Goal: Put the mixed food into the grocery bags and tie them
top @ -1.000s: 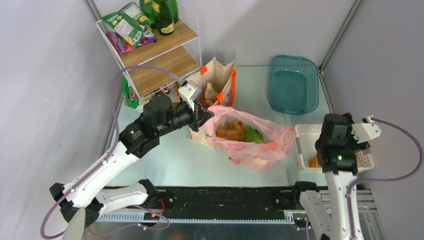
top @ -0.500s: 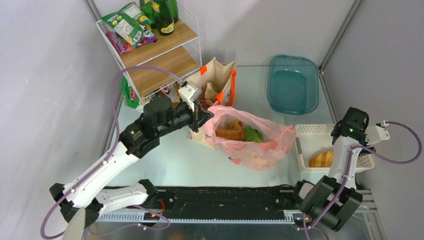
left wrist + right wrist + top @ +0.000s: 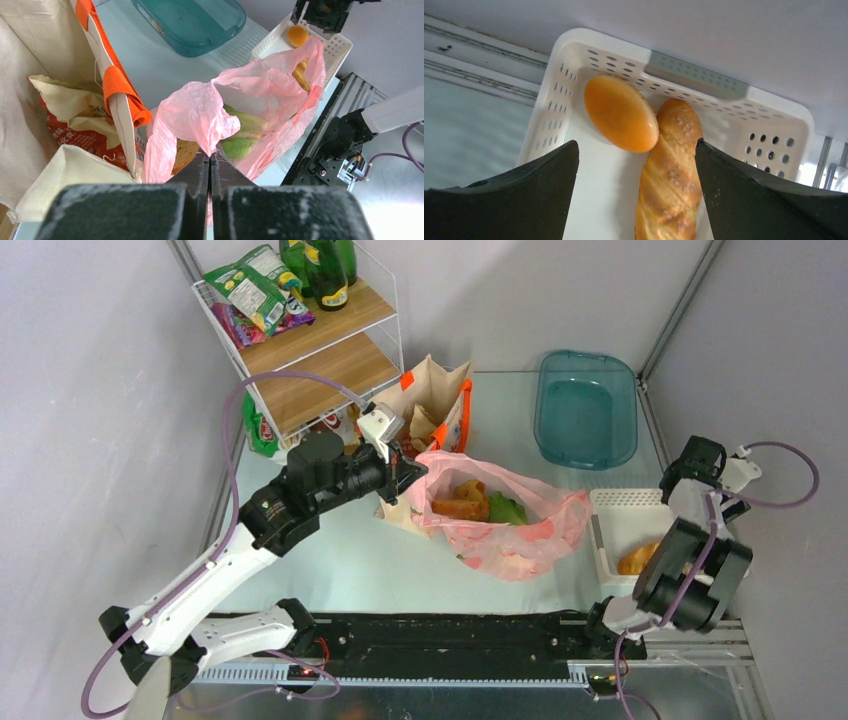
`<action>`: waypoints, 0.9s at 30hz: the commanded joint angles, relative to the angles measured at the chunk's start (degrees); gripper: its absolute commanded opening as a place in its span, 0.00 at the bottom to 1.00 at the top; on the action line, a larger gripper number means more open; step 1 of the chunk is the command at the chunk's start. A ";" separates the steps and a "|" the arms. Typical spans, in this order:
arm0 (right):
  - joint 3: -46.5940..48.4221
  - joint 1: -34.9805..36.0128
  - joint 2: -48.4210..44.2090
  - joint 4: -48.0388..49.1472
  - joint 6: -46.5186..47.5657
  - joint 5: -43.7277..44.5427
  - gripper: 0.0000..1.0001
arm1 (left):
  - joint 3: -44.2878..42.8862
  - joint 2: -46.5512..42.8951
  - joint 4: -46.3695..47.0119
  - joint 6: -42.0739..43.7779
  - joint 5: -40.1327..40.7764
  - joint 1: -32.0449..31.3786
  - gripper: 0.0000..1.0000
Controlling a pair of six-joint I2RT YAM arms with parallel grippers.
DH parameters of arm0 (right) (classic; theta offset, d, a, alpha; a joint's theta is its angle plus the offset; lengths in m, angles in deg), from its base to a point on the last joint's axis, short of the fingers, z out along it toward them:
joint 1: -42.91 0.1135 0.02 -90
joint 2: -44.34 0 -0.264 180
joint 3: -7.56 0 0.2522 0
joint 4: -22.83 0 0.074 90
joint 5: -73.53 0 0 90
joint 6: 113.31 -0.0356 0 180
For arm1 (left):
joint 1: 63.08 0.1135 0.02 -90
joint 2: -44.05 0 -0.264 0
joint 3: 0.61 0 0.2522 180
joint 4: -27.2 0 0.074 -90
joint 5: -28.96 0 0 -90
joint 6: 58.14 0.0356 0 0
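The pink plastic bag (image 3: 505, 525) lies open mid-table with the green lettuce (image 3: 508, 508) and brown bread (image 3: 462, 502) inside. My left gripper (image 3: 405, 475) is shut on a bunched part of the bag's rim (image 3: 200, 110), holding it up; lettuce (image 3: 245, 132) shows behind it. The beige tote (image 3: 435, 400) with orange handles stands just behind. My right gripper (image 3: 636, 150) is open and empty above the white basket (image 3: 559, 100), which holds a round roll (image 3: 620, 112) and a long twisted roll (image 3: 671, 165). In the top view the right arm (image 3: 690, 540) hides its fingers.
A teal tray (image 3: 585, 408) sits at the back right. A wire shelf rack (image 3: 310, 340) with green bottles (image 3: 325, 275) and snack packs (image 3: 250, 290) stands at the back left. The white basket (image 3: 620, 502) sits against the right wall.
The right gripper has come down lower over the basket and turned. The left gripper and the pink bag have not moved.
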 commanded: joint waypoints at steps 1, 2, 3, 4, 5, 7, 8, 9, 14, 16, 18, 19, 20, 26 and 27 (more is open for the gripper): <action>7.35 0.52 8.85 -1.70 0.79 5.55 0.89 | 0.19 0.37 1.76 1.82 0.20 0.42 0.00; 7.78 0.45 9.96 -1.80 0.61 5.47 0.90 | 0.33 0.40 1.81 1.83 0.21 0.42 0.00; 8.32 -0.13 11.71 -1.67 0.46 5.08 0.90 | 0.37 0.52 1.84 1.87 0.41 0.44 0.00; 8.53 -0.71 12.44 -1.65 -0.15 3.11 0.90 | 0.44 0.92 1.85 2.12 0.81 0.38 0.00; 8.64 -2.38 13.67 -1.68 -0.74 1.84 0.90 | 0.47 1.13 1.85 2.28 0.89 0.37 0.00; 8.95 -4.88 15.50 -1.48 -1.49 -2.73 0.88 | 0.61 1.64 1.87 2.51 0.57 0.43 0.00; 9.41 -5.83 16.52 -1.91 -1.89 -4.23 0.87 | 0.66 1.86 1.88 2.48 0.41 0.40 0.00; 9.98 -6.07 16.87 -2.25 -1.96 -4.50 0.86 | 0.66 2.00 1.87 2.41 0.13 0.43 0.00; 10.38 -6.17 17.37 -3.46 -2.72 -2.67 0.77 | 0.56 1.53 1.86 1.87 -0.65 0.33 0.00; 10.45 -6.16 17.38 -3.93 -2.97 -2.12 0.68 | 0.63 0.81 1.90 1.95 -0.52 0.36 0.00; 10.55 -6.02 17.22 -4.46 -3.46 -1.43 0.60 | 0.71 0.22 1.88 2.06 -0.35 0.33 0.00; 10.56 -5.86 17.13 -4.67 -4.04 -0.81 0.56 | 0.75 -0.06 1.87 2.15 -0.36 0.29 0.00; 10.49 -5.77 17.04 -4.81 -4.13 -0.60 0.54 | 0.80 -0.15 1.90 2.16 -0.15 0.28 0.00; 10.47 -5.55 16.49 -5.37 -4.68 -1.45 0.14 | 0.80 -0.88 1.86 2.52 0.41 0.28 0.00; 10.44 -5.30 16.18 -5.61 -4.80 -1.58 0.13 | 0.79 -0.99 1.85 2.52 0.42 0.30 0.00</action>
